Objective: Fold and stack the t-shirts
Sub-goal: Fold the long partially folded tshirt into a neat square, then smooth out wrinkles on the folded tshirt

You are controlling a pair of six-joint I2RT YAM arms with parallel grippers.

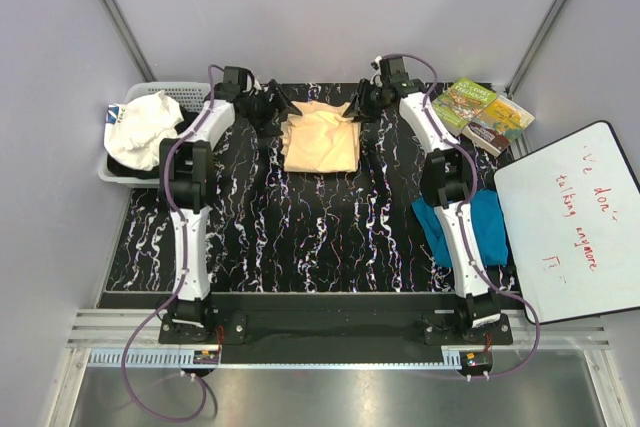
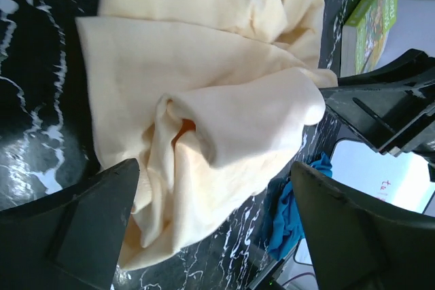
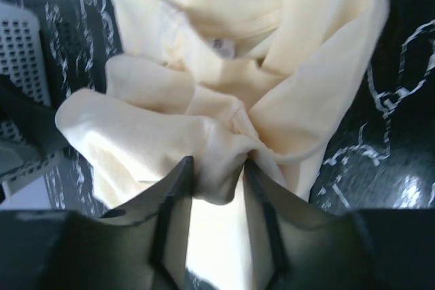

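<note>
The pale peach-yellow t-shirt (image 1: 320, 139) lies partly folded at the far middle of the black marbled table (image 1: 300, 237). My left gripper (image 1: 271, 107) is at its left far corner with its jaws wide open; in the left wrist view (image 2: 214, 195) a bunched corner of the shirt (image 2: 204, 100) lies between and beyond the fingers, not gripped. My right gripper (image 1: 359, 106) is at the shirt's right far corner. In the right wrist view (image 3: 217, 174) it is partly open around a pinched fold of the shirt (image 3: 224, 93). The teal-blue t-shirt (image 1: 492, 227) lies crumpled at the right, partly under the right arm.
A grey basket (image 1: 190, 90) holding white cloth stands at the far left. Books (image 1: 480, 112) lie at the far right. A whiteboard (image 1: 570, 217) with red writing rests at the right edge. The teal shirt (image 2: 289, 212) and a book (image 2: 370, 18) also show in the left wrist view.
</note>
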